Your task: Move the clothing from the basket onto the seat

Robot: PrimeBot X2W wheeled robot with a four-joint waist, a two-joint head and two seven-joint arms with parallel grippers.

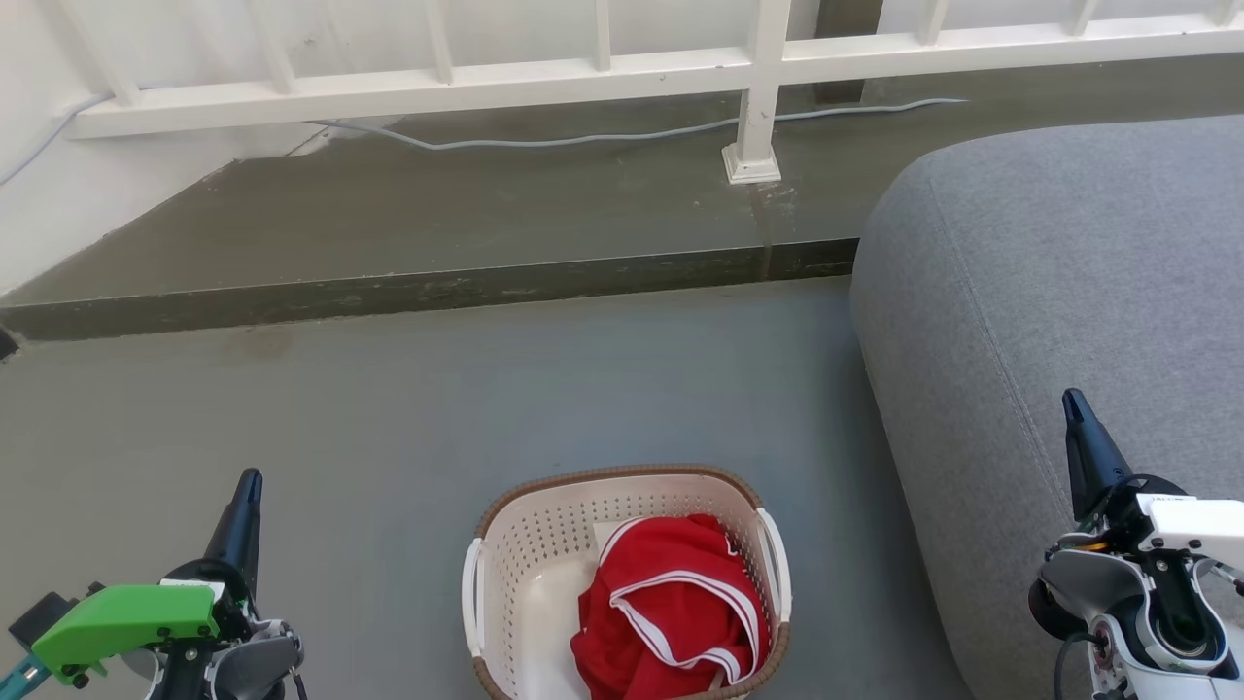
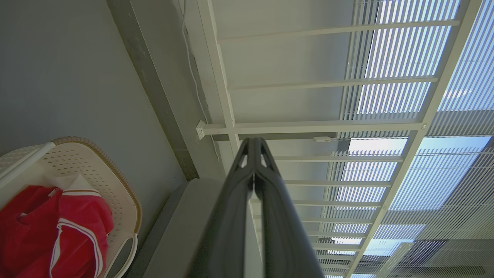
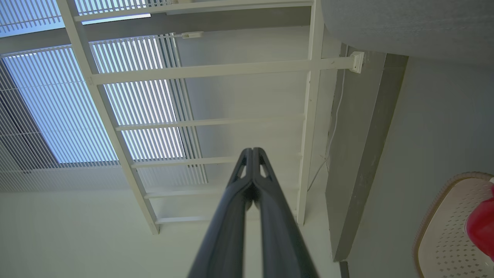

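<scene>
A cream perforated laundry basket [image 1: 515,554] stands on the grey floor [image 1: 389,418], close beside the grey seat cushion [image 1: 1069,272] on its right. Red clothing [image 1: 671,612] with white stripe trim lies bunched in the basket's right half. The left gripper [image 1: 251,478] and the right gripper [image 1: 1071,399] hang empty, each with its fingers pressed together, the right one above the cushion. A white railing [image 1: 758,87] and a grey cable [image 1: 583,141] run along the raised ledge [image 1: 437,287] at the floor's far edge.

Down low, the basket [image 1: 544,544] loses its near rim to the bottom edge; the clothing [image 1: 671,603] lies bunched, lower folds buried; the seat [image 1: 1050,292] runs off right.
</scene>
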